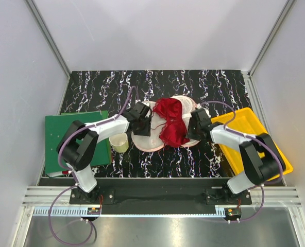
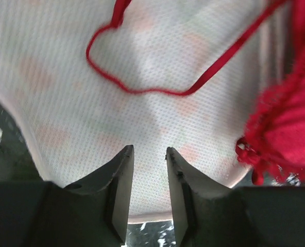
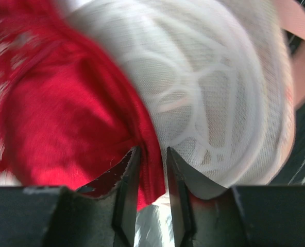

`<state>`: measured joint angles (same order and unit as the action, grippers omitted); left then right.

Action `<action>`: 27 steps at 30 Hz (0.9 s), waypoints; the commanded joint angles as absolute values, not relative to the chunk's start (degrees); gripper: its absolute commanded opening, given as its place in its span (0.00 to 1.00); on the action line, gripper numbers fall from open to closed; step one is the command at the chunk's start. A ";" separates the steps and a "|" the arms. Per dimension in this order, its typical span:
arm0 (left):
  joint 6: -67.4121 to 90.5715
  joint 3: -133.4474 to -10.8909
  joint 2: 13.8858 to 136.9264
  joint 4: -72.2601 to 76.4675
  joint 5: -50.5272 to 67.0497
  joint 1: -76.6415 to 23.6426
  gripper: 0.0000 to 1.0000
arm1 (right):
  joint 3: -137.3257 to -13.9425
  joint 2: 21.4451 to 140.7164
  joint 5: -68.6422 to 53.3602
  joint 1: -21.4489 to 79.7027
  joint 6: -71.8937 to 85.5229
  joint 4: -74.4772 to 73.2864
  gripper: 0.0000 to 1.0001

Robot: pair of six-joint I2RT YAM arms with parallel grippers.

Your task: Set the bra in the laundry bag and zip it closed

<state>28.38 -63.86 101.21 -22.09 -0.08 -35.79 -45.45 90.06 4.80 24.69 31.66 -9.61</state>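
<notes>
From the overhead view, the laundry bag [image 1: 143,140] lay open on the black marbled desk [image 1: 204,85], between the two arms. The bra [image 1: 171,121] was heaped on it, between the left fingers [image 1: 146,117] and the right fingers [image 1: 192,126]. Both sets reached in over the bag's opposite edges. I could not make out their spread from up there. A pale cup [image 1: 119,142] stood just behind the left fingers, with a green board [image 1: 72,135] beyond it. A yellow tray [image 1: 248,119] sat behind the right fingers.

Through the left wrist camera, the left fingers [image 2: 122,177] were drawn close, leaving a narrow gap. The bag's white mesh lining [image 2: 142,56] filled the view ahead of them and showed in that gap. The bag's rim curved off to the left of the tips. I could not tell whether they pinched the mesh or only hung over it. A thin red strap [image 2: 142,91] looped across the mesh ahead of the tips, and the bra's lacy bulk [image 2: 291,123] bunched ahead and to their right.

Through the right wrist camera, the right fingers [image 3: 179,177] were likewise nearly together. The bra [image 3: 65,118] spread ahead and to the left, its edge running down to the tip of the left finger. The bag's ribbed mesh dome [image 3: 209,92] rose ahead and to the right. Whether anything was clamped, I could not tell.
</notes>
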 commanded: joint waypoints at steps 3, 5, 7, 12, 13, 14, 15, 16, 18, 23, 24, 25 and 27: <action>26.64 -61.26 90.19 -18.38 -1.15 -35.86 0.64 | -40.96 74.83 -5.71 28.13 35.61 -12.21 0.42; 24.61 -63.70 88.16 -17.32 2.52 -35.86 0.83 | -42.36 71.91 -1.86 27.78 32.45 -16.16 0.52; 23.39 -66.69 89.20 -17.31 5.69 -35.86 0.87 | -44.90 69.35 -0.44 27.07 28.14 -18.54 0.67; 24.51 -76.72 95.97 -17.32 11.67 -35.95 0.84 | -51.76 73.20 -2.71 22.24 24.35 -16.53 0.92; 25.04 -76.90 96.50 -16.79 12.39 -36.03 0.83 | -52.55 74.69 -3.51 21.98 24.00 -14.78 0.94; 25.66 -76.82 97.03 -16.53 12.74 -36.82 0.83 | -54.21 77.75 -3.78 21.36 23.47 -11.81 0.94; 26.01 -75.77 97.12 -16.26 13.27 -37.17 0.83 | -55.10 79.52 -5.52 20.75 23.38 -10.39 0.93; 26.10 -75.07 97.03 -15.91 13.18 -37.61 0.85 | -55.89 83.37 -6.76 19.87 23.38 -8.81 0.90; 26.28 -72.53 96.51 -15.56 13.01 -38.41 0.87 | -58.79 87.61 -9.91 17.94 23.64 -5.55 0.85; 26.19 -68.03 92.04 -14.77 12.22 -38.58 0.88 | -65.02 99.57 -9.32 17.14 21.45 -2.55 0.65; 26.10 -67.33 91.33 -14.59 11.87 -38.58 0.88 | -65.65 100.71 -9.40 17.14 21.36 -2.29 0.64; 26.02 -66.37 90.54 -14.50 11.69 -38.58 0.88 | -66.00 102.29 -10.19 17.14 21.18 -1.85 0.64; 26.02 -65.57 88.86 -14.50 10.82 -38.58 0.88 | -65.83 103.53 -12.55 17.14 21.88 2.08 0.63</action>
<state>25.82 -66.39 95.11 -17.21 11.20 -38.83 -63.09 102.00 -8.21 17.08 23.20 -5.15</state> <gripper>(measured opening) 0.879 0.641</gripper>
